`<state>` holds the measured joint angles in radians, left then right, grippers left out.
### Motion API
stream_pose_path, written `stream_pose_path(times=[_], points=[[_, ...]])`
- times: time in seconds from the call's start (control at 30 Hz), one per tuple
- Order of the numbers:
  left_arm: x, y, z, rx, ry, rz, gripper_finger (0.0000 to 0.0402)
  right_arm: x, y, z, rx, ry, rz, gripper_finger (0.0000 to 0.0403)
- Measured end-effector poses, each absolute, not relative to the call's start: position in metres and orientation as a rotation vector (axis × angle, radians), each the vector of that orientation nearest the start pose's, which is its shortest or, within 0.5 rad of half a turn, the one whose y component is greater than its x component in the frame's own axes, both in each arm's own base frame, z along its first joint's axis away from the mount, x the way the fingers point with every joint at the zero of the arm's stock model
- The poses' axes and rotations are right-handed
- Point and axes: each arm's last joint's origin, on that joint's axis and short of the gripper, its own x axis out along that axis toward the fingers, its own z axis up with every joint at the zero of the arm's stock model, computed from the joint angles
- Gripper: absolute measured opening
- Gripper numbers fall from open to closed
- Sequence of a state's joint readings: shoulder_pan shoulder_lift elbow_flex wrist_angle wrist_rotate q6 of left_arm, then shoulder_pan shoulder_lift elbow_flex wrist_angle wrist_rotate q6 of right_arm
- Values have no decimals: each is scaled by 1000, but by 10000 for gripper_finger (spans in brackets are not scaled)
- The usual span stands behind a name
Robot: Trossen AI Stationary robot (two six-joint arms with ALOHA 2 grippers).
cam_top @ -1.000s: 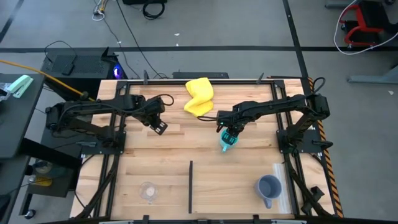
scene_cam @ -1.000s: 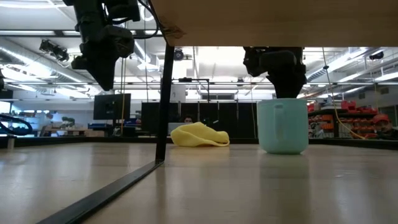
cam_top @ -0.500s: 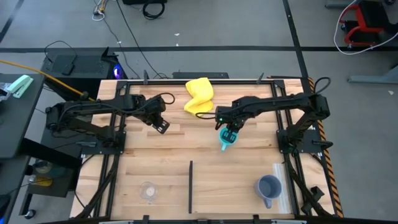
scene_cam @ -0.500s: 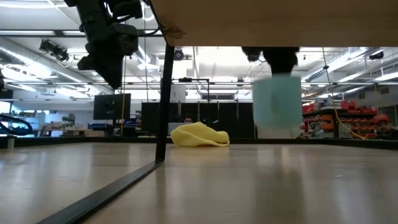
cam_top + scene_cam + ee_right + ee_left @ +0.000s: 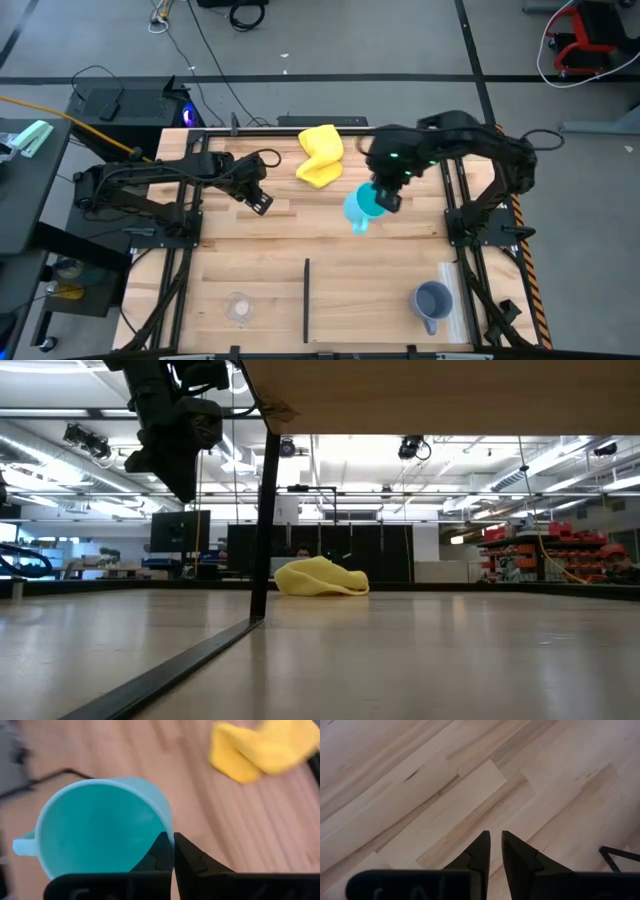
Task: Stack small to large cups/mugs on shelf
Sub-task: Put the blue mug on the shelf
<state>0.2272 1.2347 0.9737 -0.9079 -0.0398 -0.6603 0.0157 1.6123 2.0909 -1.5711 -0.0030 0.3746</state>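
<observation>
Bright-blue mug [image 5: 362, 209] pinched at rim by right gripper [image 5: 384, 196], lifted off table [image 5: 280, 240].
Grey-blue mug [image 5: 432, 299] w/ shelf side, nearer right arm; left gripper [image 5: 259, 202] nearly closed, empty.

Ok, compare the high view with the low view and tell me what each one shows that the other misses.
Only the high view shows the right gripper shut on the bright-blue mug, lifted above the table, plus the grey-blue mug and the clear glass cup near the front edge. Only the low view shows the room behind the table and the underside of the shelf board overhead. Both show the yellow cloth, the left gripper hanging idle, and the dark divider bar.
</observation>
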Motion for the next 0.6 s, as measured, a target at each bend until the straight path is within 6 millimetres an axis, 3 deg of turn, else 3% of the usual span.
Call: stream_pose_path(times=[0.2, 0.4, 0.6], points=[[217, 52, 259, -691, 1048, 617, 46, 253, 56, 465, 291, 1046, 13, 5], [218, 52, 259, -691, 1043, 616, 47, 241, 111, 453, 251, 1120, 100, 5], [218, 52, 259, -692, 1042, 617, 45, 246, 137, 436, 218, 1171, 57, 5]])
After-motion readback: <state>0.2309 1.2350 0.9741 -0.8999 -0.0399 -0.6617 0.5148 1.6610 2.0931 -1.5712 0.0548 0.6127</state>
